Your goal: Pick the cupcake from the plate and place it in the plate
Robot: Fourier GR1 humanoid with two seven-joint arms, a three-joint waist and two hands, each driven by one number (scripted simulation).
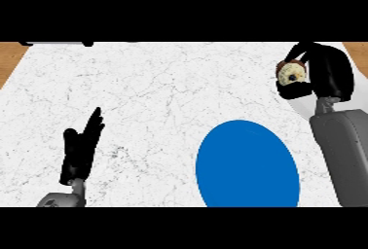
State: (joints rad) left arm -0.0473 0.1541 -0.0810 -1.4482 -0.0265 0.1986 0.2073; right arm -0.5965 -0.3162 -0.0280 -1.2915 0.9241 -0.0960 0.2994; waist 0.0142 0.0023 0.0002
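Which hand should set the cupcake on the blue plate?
Right. The right hand already has its fingers curled round the cupcake, beyond the blue plate. The left hand rests open, far left.

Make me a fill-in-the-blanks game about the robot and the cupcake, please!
1. The cupcake is held in the robot's ____ hand.
2. The big plate is coloured ____.
3. The left hand has its fingers straight, so it is ____.
4. The counter top is ____ marble.

Missing words: right; blue; open; white
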